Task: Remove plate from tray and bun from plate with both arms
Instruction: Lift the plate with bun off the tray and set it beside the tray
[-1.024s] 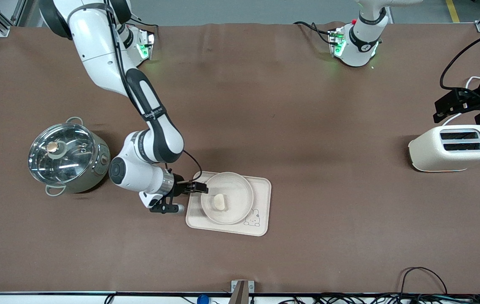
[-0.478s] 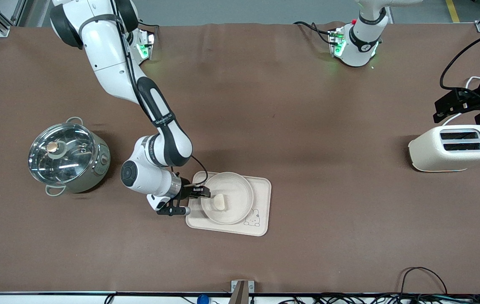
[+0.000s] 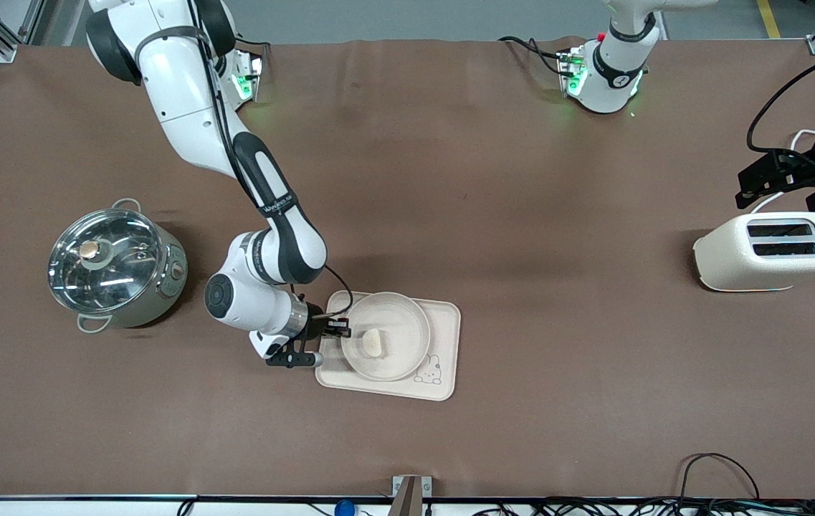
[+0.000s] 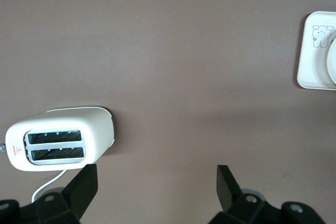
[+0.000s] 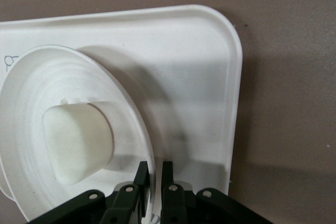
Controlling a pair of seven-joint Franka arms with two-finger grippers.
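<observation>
The right tool point(image 3: 341, 330) pinches the plate point(image 3: 400, 319) rim at the plate's 9 o'clock, front view; the plate sits on the tray point(image 3: 446, 344), the bun point(image 3: 374, 342) in it. The left tool point(image 4: 157, 182), spread, hangs beside the toaster point(image 3: 769, 251), so the right arm is nearer. Count: one plate, tray, bun, toaster, pot point(image 3: 117, 269); two arms.

A high front camera looks down across the whole tabletop point(image 3: 493, 215) toward both arm bases. The left wrist camera looks straight down from well above, taking in the toaster point(image 4: 60, 137) and a corner of the tray point(image 4: 310, 56). The right wrist camera sits very close over the tray, plate point(image 5: 31, 77) and bun point(image 5: 76, 140); its lower edge is perhaps partly blocked.
</observation>
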